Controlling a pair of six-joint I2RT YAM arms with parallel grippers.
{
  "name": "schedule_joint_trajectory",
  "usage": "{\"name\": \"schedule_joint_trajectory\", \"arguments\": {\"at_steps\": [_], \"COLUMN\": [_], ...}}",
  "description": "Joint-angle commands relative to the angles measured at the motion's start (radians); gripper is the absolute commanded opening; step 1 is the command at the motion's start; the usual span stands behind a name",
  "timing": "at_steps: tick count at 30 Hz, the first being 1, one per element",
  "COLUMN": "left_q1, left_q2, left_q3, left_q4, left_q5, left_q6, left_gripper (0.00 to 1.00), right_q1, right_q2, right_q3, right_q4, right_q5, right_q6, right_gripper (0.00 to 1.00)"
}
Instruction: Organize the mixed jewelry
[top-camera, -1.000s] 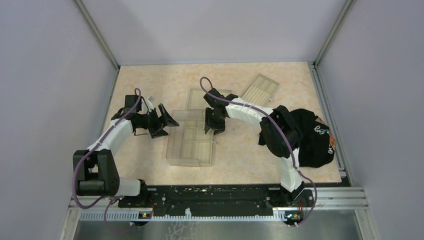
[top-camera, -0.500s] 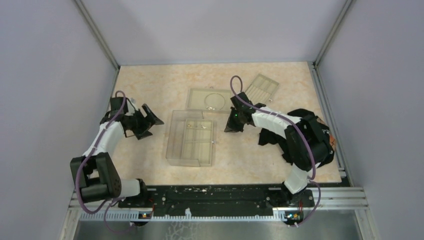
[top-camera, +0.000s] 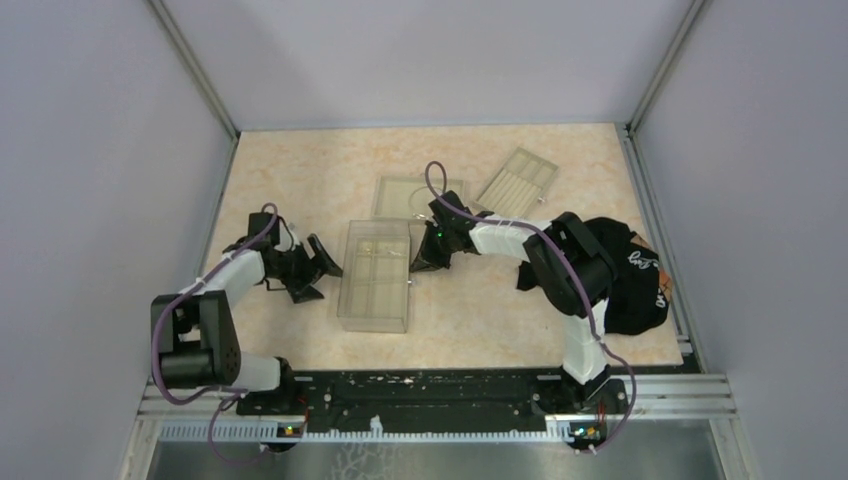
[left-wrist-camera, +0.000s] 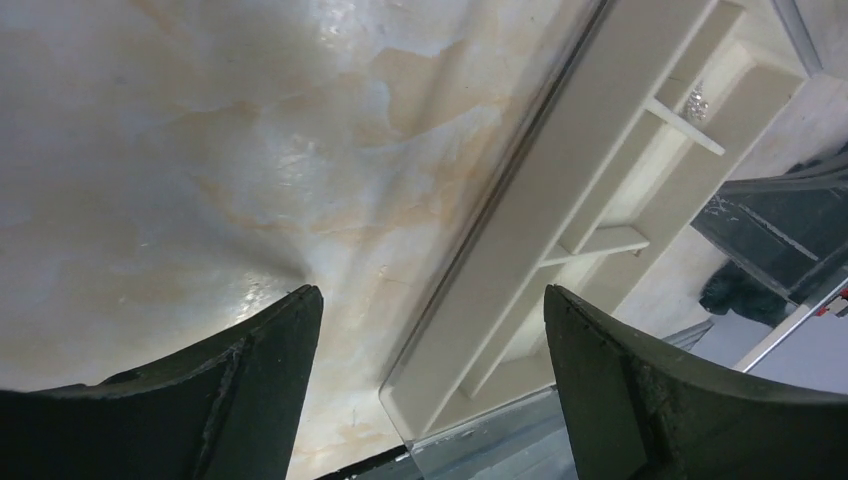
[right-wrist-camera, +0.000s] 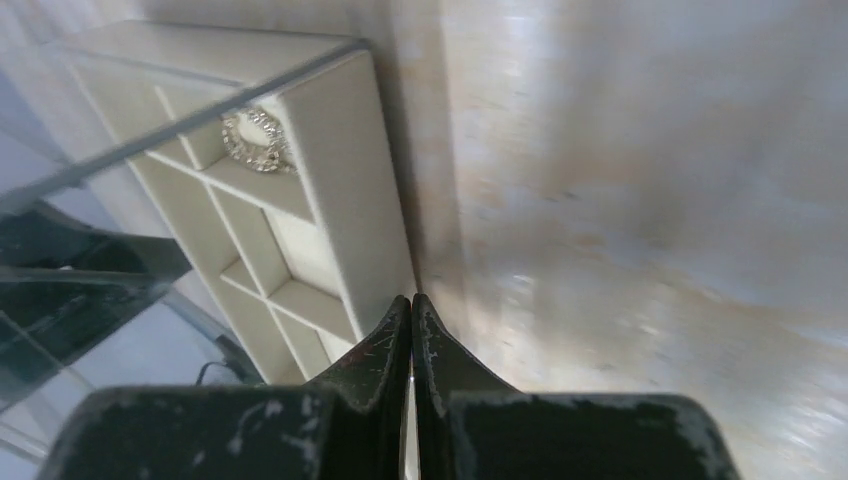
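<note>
This is a robot test cell in a lab, not a home or a shop. Plain pale grey walls (top-camera: 100, 200) close in the workspace on three sides, joined by bare metal frame posts (top-camera: 195, 65). The tabletop (top-camera: 300, 170) is a marble-look board. Along its near edge runs a metal rail (top-camera: 450, 412) with two robot arms bolted to it, the left arm (top-camera: 225, 272) and the right arm (top-camera: 520, 238). Purple cables (top-camera: 152, 340) loop along the arms. Clear plastic trays (top-camera: 375, 290) and a black cloth (top-camera: 630, 280) lie on the board.
</note>
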Motion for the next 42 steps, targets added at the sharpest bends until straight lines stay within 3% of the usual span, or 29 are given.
{"name": "schedule_joint_trajectory", "arguments": {"at_steps": [1, 4, 7, 12, 13, 14, 16, 19, 20, 27, 35, 42], "left_q1": [-0.046, -0.071, -0.108, -0.097, -0.087, -0.083, -0.056, -0.051, -0.051, -0.052, -0.052, -0.052], "left_q2": [0.029, 0.045, 0.069, 0.056, 0.054, 0.054, 0.057, 0.057, 0.056, 0.019, -0.007, -0.031], "left_q3": [0.011, 0.023, 0.06, 0.175, 0.203, 0.279, 0.33, 0.391, 0.405, 0.418, 0.402, 0.386], "left_q4": [0.048, 0.075, 0.053, -0.034, -0.052, -0.096, -0.121, -0.145, -0.151, -0.095, -0.096, -0.095], "left_q5": [0.041, 0.052, 0.035, -0.075, -0.086, -0.111, -0.127, -0.154, -0.161, -0.09, -0.085, -0.084], "left_q6": [-0.047, -0.077, -0.073, -0.019, -0.004, 0.032, 0.053, 0.069, 0.07, 0.044, 0.035, 0.03], "left_gripper": [0.88, 0.88, 0.88, 0.89, 0.89, 0.89, 0.89, 0.89, 0.89, 0.89, 0.89, 0.89], "right_q1": [0.029, 0.043, 0.05, -0.011, -0.044, -0.135, -0.201, -0.314, -0.346, -0.524, -0.562, -0.59], "right_q2": [0.043, 0.072, 0.08, -0.014, -0.042, -0.12, -0.166, -0.192, -0.193, -0.089, 0.121, 0.149], "right_q3": [0.084, 0.126, 0.201, 0.274, 0.259, 0.205, 0.186, 0.192, 0.199, 0.305, 0.505, 0.463], "right_q4": [0.107, 0.106, -0.007, -0.299, -0.326, -0.353, -0.373, -0.406, -0.413, -0.426, -0.484, -0.439], "right_q5": [-0.093, -0.12, -0.102, 0.195, 0.242, 0.317, 0.382, 0.421, 0.425, 0.462, 0.49, 0.458], "right_q6": [0.052, 0.053, 0.015, -0.129, -0.145, -0.201, -0.244, -0.292, -0.297, -0.289, -0.281, -0.236], "right_gripper": [0.0, 0.0, 0.0, 0.0, 0.06, 0.21, 0.36, 0.51, 0.52, 0.56, 0.56, 0.36]}}
